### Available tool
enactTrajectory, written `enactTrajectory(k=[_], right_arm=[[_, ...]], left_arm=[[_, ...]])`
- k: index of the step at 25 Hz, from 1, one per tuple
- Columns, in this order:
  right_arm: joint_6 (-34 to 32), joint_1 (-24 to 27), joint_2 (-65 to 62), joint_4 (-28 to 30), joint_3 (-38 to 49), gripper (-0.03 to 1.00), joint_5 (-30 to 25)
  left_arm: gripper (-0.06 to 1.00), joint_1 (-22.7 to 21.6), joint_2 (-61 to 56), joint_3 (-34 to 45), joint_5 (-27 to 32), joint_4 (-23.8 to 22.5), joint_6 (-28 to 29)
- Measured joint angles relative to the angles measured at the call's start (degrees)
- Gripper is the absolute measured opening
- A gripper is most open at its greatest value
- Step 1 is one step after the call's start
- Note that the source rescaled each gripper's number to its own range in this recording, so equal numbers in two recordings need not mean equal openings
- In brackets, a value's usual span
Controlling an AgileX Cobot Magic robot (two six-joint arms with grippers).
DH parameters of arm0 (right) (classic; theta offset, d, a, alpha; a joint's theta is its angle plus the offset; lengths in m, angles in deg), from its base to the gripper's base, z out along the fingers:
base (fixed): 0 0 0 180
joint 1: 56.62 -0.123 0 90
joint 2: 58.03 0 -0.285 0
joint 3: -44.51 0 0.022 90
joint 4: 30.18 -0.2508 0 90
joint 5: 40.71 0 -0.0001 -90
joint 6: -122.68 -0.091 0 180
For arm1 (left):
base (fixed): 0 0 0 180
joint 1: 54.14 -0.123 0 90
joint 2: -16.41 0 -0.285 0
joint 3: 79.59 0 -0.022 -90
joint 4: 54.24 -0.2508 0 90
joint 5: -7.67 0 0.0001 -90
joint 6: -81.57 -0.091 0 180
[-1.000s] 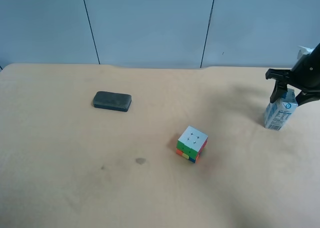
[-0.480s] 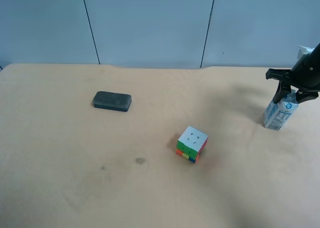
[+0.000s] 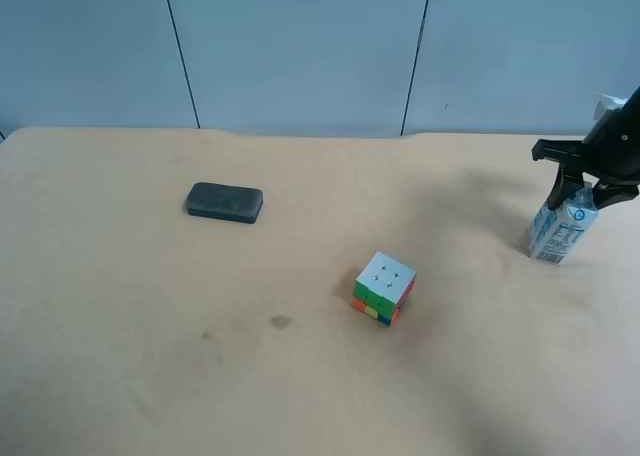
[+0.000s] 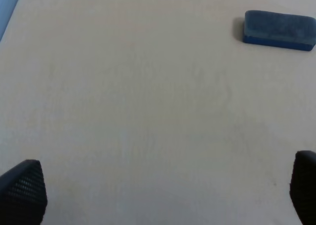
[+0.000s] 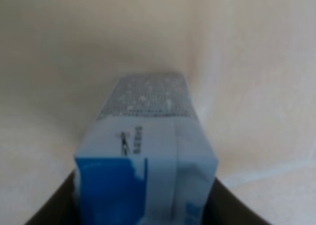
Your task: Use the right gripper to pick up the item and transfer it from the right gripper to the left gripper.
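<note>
The item, a small white drink carton with blue print (image 3: 560, 232), stands on the tan table (image 3: 150, 356) at the exterior high view's far right. My right gripper (image 3: 585, 188) reaches in from the right edge and is shut on the carton's gabled top. In the right wrist view the carton (image 5: 148, 156) fills the space between my two dark fingers (image 5: 54, 210), its blue patch nearest the camera. My left gripper (image 4: 158, 195) is open and empty over bare table, with its fingertips (image 4: 22, 188) far apart. It is out of the exterior high view.
A multicoloured puzzle cube (image 3: 383, 287) sits mid-table, left of the carton. A flat dark grey pad (image 3: 224, 202) lies at the back left, and it also shows in the left wrist view (image 4: 279, 30). A grey-blue wall runs behind the table.
My right gripper's fingers have closed from slightly apart onto the carton's top. The carton has shifted slightly with them. The cube and pad have not moved.
</note>
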Motion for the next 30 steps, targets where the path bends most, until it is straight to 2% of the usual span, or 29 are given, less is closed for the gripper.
enactTrajectory(k=[5,13,17,20,26,27,28,30], right_arm=[[0.6,0.1,-1.6,-2.2,0.0,0.00,-1.7],[2.1,0.2,-8.9,-4.4,0.0,0.00,-1.2],[3.9,0.3,-9.5,-7.6,0.0,0.00,-2.7],[7.1,0.3,-9.5,-12.5,0.0,0.00,-5.0],[17.5,0.3,-9.5,-30.6,0.0,0.00,-9.8],[19.1,0.3,-9.5,-33.1,0.0,0.00,-10.9],[19.1,0.3,-9.5,-33.1,0.0,0.00,-10.9],[23.1,0.1,-9.5,-38.7,0.0,0.00,-13.3]], left_arm=[[1.00,0.0,0.0,0.0,0.0,0.0,0.0],[1.00,0.0,0.0,0.0,0.0,0.0,0.0],[1.00,0.0,0.0,0.0,0.0,0.0,0.0],[1.00,0.0,0.0,0.0,0.0,0.0,0.0],[1.00,0.0,0.0,0.0,0.0,0.0,0.0],[1.00,0.0,0.0,0.0,0.0,0.0,0.0],[1.00,0.0,0.0,0.0,0.0,0.0,0.0],[1.00,0.0,0.0,0.0,0.0,0.0,0.0]])
